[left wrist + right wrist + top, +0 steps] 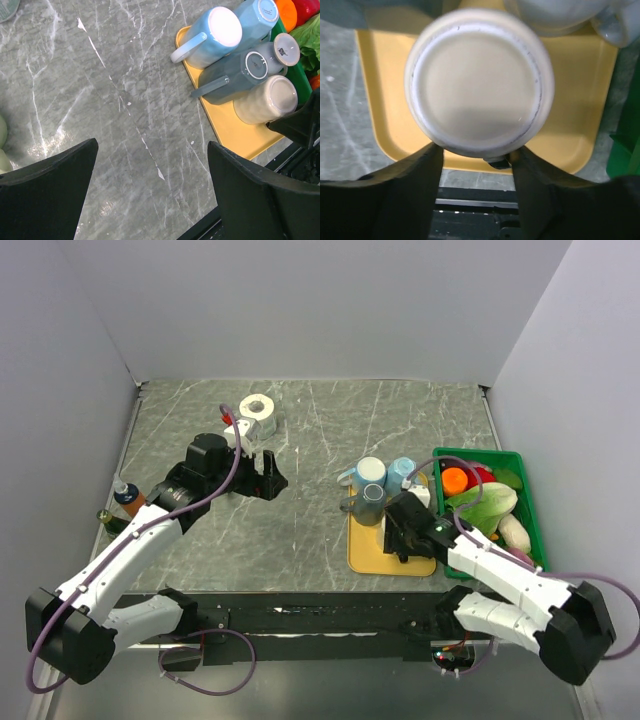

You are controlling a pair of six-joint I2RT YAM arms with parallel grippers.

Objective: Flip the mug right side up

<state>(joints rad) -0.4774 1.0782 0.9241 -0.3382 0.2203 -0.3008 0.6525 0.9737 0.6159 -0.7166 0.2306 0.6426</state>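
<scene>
— mug point(477, 82) flipped yet?
— no, it sits base-up on the tray point(570, 125), mid-frame. right pincer point(477, 150) half closed at its near edge; gripping, can't tell. left pincer point(152, 190) wide open, empty.

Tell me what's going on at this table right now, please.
The right gripper is at the near edge of an upside-down cream mug on the yellow tray; whether it grips yet is unclear. The mug is not yet turned upright. The left gripper hangs open over the table, holding nothing.
</scene>
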